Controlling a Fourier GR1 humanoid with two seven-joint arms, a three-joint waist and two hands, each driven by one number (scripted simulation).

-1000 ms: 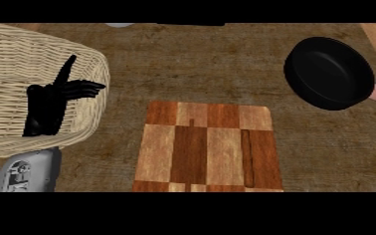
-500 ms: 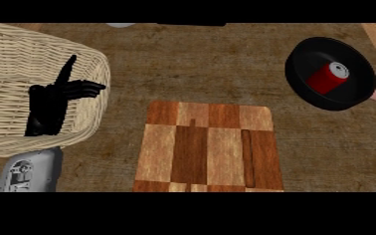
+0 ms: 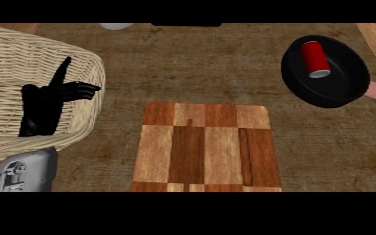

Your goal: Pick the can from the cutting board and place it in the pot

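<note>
A red can (image 3: 316,58) with a silver top lies inside the black pot (image 3: 349,87) at the upper right of the head view. The checkered wooden cutting board (image 3: 206,147) sits at the lower middle with nothing on it. My left hand (image 3: 46,103) rests open over the wicker basket at the left, fingers straight and one pointing up. My right hand does not show in this view.
A wicker basket (image 3: 81,64) fills the left side. A grey forearm part (image 3: 26,172) shows at the lower left. A pale round object (image 3: 117,26) and a dark object (image 3: 187,24) sit at the counter's far edge.
The can appeared in the pot and now lies more tilted, higher in it. The view has shifted slightly. My left hand has stayed put.
</note>
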